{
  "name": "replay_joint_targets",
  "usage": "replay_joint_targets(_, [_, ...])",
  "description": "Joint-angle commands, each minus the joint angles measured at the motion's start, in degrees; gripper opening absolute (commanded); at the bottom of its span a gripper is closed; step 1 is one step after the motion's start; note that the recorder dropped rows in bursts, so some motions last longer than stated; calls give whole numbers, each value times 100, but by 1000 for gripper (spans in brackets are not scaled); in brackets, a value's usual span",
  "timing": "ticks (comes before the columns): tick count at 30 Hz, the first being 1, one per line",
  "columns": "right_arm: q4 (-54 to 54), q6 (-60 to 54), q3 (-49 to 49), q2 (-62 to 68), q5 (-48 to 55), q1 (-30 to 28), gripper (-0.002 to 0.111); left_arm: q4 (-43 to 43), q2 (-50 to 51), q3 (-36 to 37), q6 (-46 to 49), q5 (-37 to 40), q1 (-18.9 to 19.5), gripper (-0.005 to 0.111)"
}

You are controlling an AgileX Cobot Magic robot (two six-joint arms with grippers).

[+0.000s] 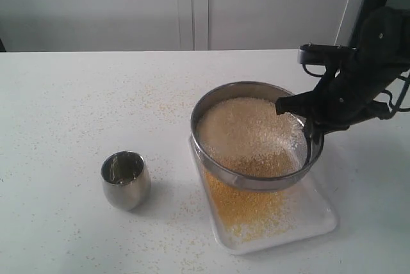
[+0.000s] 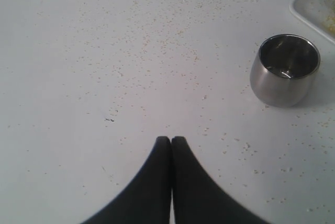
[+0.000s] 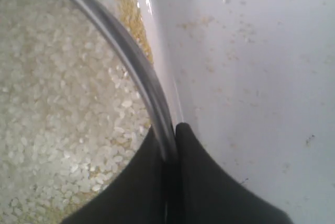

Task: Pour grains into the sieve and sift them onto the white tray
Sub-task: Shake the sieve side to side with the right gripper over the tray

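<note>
The wide steel sieve (image 1: 218,98) hangs tilted just above the white tray (image 1: 323,219), its near edge lower. Pale rice-like grains (image 1: 246,130) fill its mesh, with yellower meal toward the low side. Yellow meal (image 1: 246,207) lies heaped on the tray beneath. My right gripper (image 1: 309,134) is shut on the sieve's right rim (image 3: 141,72), one finger inside over the grains (image 3: 57,114), one outside. My left gripper (image 2: 171,139) is shut and holds nothing, hovering over bare table; it does not show in the exterior view.
A small rounded steel cup (image 1: 125,178) stands upright on the table left of the tray, nothing in it but a glint (image 2: 285,69). Sparse crumbs (image 1: 160,98) dot the white table (image 1: 64,107). A white wall backs the table's far edge.
</note>
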Motion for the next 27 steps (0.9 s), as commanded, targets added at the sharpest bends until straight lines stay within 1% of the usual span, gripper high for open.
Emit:
replay_joint_targets(1, [33, -135, -129, -182, 1046, -15, 0, -51, -30, 19, -4, 54, -37, 0])
replay_joint_targets(2, [33, -135, -100, -209, 869, -15, 0, -51, -30, 19, -4, 54, -37, 0])
replay_joint_targets(5, [107, -124, -103, -184, -116, -15, 0, -51, -30, 19, -4, 54, -37, 0])
replay_joint_targets(6, [116, -124, -139, -149, -172, -15, 0, -51, -30, 19, -4, 54, -37, 0])
replay_joint_targets(10, [-98, -124, -349, -174, 1302, -28, 0, -51, -30, 19, -4, 54, -37, 0])
replay_joint_targets(11, [-109, -124, -291, -220, 1311, -28, 0, -51, -30, 19, -4, 54, -37, 0])
replay_joint_targets(14, [84, -124, -145, -182, 257, -28, 0, -51, -30, 19, -4, 54, -37, 0])
replay_joint_targets(15, [94, -124, -161, -130, 101, -28, 0, -51, -30, 19, -4, 54, -37, 0])
replay_joint_targets(16, [94, -124, -257, -67, 246, -28, 0, -51, -30, 19, -4, 54, -37, 0])
replay_joint_targets(19, [47, -135, -441, -46, 1359, -28, 0, -51, -30, 19, -4, 54, -37, 0])
replay_joint_targets(20, [6, -147, -397, -93, 1531, -28, 0, -51, -30, 19, -4, 54, -37, 0])
replay_joint_targets(21, [-5, -147, -327, -135, 1446, -28, 0, -51, -30, 19, -4, 54, -37, 0])
replay_joint_targets(23, [22, -147, -165, -158, 659, -28, 0, -51, -30, 19, -4, 54, -37, 0])
replay_joint_targets(25, [23, -147, -182, -55, 153, -28, 0, -51, -30, 19, -4, 54, -37, 0])
replay_joint_targets(26, [23, -147, -269, 0, 260, -28, 0, -51, -30, 19, -4, 54, -37, 0])
replay_joint_targets(27, [23, -147, -365, 28, 594, -28, 0, -51, -30, 19, -4, 54, -37, 0])
